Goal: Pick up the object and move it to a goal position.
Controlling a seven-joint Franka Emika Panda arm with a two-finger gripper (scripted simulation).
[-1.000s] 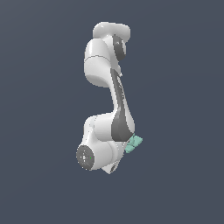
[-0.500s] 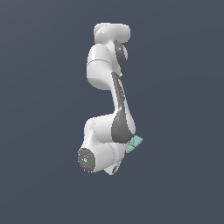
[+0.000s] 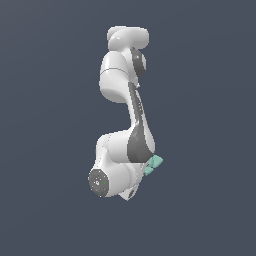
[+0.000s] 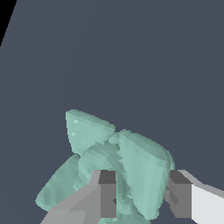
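Note:
The object [image 4: 118,166] is a pale teal-green faceted clump with pointed lobes. In the wrist view it sits between my two grey fingertips, with lobes sticking out past them. My gripper [image 4: 142,192] is shut on it, one finger [image 4: 105,192] on each side. In the exterior view only a small teal part of the object [image 3: 154,164] shows at the lower right of the white arm [image 3: 125,150]; the arm's body hides the gripper itself there.
Only a plain dark grey-blue surface shows around the arm in both views. A black strip [image 4: 5,17] shows at one corner of the wrist view.
The arm has shifted slightly, with the teal object still showing at its lower right edge; the object stays in the same place in the picture.

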